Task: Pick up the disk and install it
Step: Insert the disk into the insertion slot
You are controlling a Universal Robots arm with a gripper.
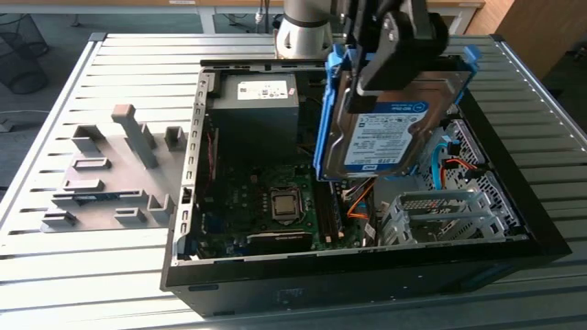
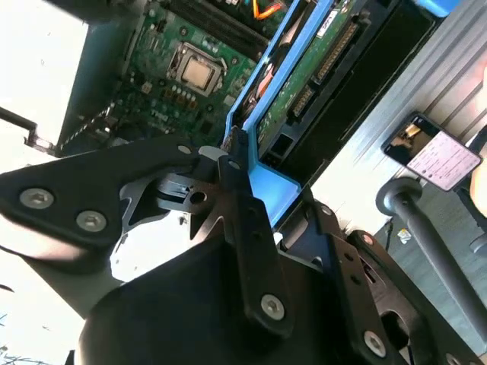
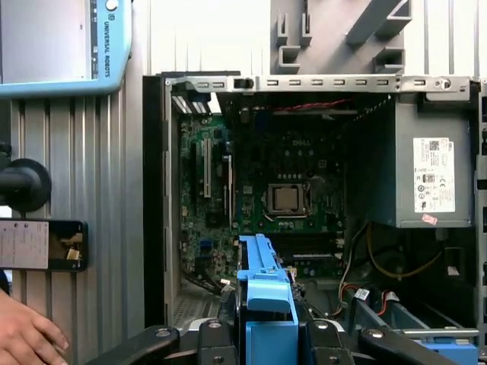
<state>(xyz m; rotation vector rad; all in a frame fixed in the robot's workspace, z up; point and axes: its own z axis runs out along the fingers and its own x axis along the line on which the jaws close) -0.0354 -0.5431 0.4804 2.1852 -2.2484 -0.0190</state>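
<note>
Closest to us, the claw (image 1: 411, 72) grips the disk (image 1: 381, 134), tilted above the open computer case (image 1: 275, 285) with free room around its edges. The disk hides the claw's far side.

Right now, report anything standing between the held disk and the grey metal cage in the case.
Nothing visible blocks it. The tool holds the disk tilted above the open case, apart from the cage, whose top looks open. Orange cables lie beside the cage, at the exterior view's left, not across it.
</note>
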